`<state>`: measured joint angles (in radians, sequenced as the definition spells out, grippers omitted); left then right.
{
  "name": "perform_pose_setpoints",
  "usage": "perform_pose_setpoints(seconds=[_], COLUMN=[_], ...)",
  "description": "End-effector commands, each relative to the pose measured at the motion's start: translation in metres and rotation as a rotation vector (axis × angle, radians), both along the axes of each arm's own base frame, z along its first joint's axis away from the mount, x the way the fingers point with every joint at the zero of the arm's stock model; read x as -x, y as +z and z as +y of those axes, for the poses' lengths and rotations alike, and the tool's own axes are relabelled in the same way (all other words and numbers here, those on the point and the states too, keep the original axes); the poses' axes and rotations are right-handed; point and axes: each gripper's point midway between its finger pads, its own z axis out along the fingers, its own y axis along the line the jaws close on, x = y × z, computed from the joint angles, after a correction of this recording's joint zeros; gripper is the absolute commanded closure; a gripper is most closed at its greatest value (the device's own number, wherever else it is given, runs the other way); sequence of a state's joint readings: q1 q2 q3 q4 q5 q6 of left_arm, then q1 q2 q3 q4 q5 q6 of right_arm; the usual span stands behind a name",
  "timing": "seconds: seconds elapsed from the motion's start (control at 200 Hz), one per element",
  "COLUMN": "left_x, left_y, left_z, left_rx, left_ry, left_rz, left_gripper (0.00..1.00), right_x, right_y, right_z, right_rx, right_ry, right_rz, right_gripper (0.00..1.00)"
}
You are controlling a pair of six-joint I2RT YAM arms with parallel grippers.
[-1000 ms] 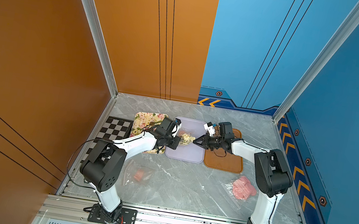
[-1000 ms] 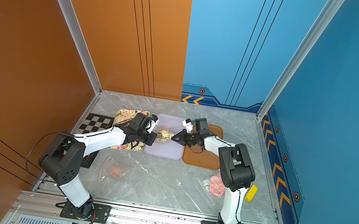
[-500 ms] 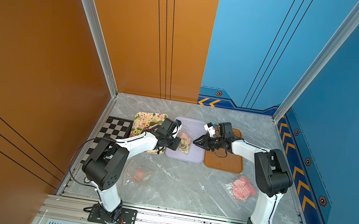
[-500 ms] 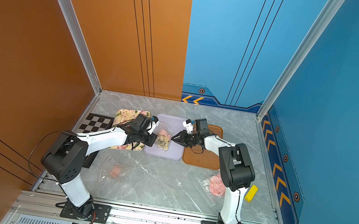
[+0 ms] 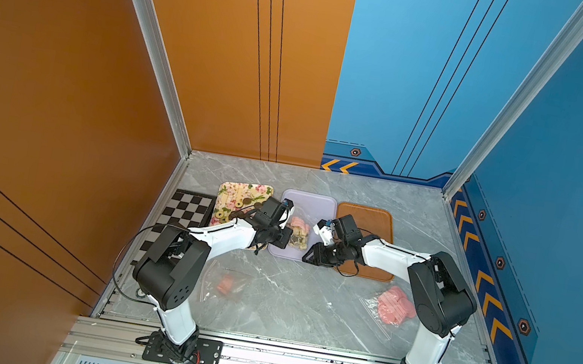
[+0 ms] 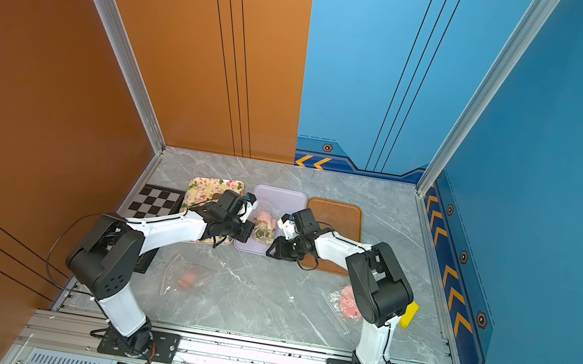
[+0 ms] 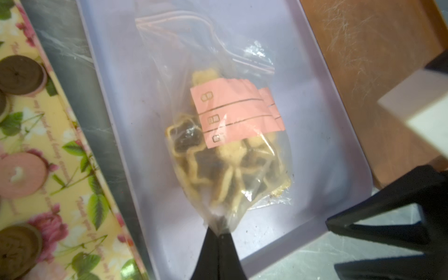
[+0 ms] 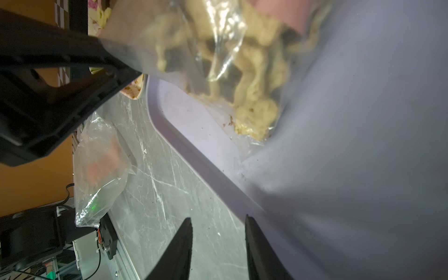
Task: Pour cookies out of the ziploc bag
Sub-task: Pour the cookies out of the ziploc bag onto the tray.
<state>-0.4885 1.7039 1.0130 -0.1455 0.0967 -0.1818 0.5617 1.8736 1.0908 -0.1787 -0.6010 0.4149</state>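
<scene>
Cookies (image 7: pixel 218 164) of the cream-and-dark star kind, all bunched inside ziploc bag (image 7: pixel 169 60); none loose on lilac tray (image 7: pixel 315 121) beneath, only crumbs. Bag stretched over that tray, just below mid-frame in both top views. Gripped at the gathered bottom edge by left gripper (image 7: pixel 219 236), jaws clamped tight on the plastic. Pink zip strip at the end farthest from the grip; looks parted, though hard to be sure through the creased film. Right gripper (image 8: pixel 217 217) close by at the tray's near edge, jaws apart, nothing between them, clear of the bag.

Left of the lilac tray in a top view, floral tray (image 5: pixel 241 189) carrying round cookies (image 7: pixel 19 75), brown and pink. Lower left on marble table (image 5: pixel 281 308), slack bag (image 5: pixel 213 289), little more than a pink patch inside. Right of the lilac tray, brown tray (image 5: pixel 375 220), bare. Lower right, third bag (image 5: pixel 369 306) full of pink discs (image 5: pixel 395 306), lying flat by the right arm's base. Chessboard (image 5: pixel 187 206) at far left.

Judged from all this: one kind poured out; second bag lifted for tipping but nothing spilled yet; third bag and brown tray yet to be dealt with. Well under halfway, probably.
</scene>
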Motion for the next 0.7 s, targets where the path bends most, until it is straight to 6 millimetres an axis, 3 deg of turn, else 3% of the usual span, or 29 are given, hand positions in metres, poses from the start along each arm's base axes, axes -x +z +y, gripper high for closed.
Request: perform_pose_setpoints(seconds=[0.0,0.395,0.546,0.696], left_x=[0.004,0.002,0.002,0.001], left_y=[0.009,0.009,0.01,0.011], left_z=[0.001,-0.002,-0.003,-0.003], left_rx=[0.004,0.016,0.016,0.017], left_ry=[0.01,0.017,0.015,0.013], left_rz=[-0.023,-0.024,-0.026,-0.029], left_gripper=[1.0,1.0,1.0,1.0], right_x=[-0.006,-0.026,-0.025,-0.027], right_y=[-0.019,-0.025,-0.028,-0.028], right_z=[-0.007,0.01,0.013,0.012], right_rx=[0.058,0.014,0.01,0.017], right_ry=[-0.026,-0.056,-0.048,-0.054], right_rz=[-0.005,-0.018,-0.005,-0.011], right_gripper=[0.61,0.62,0.79,0.84])
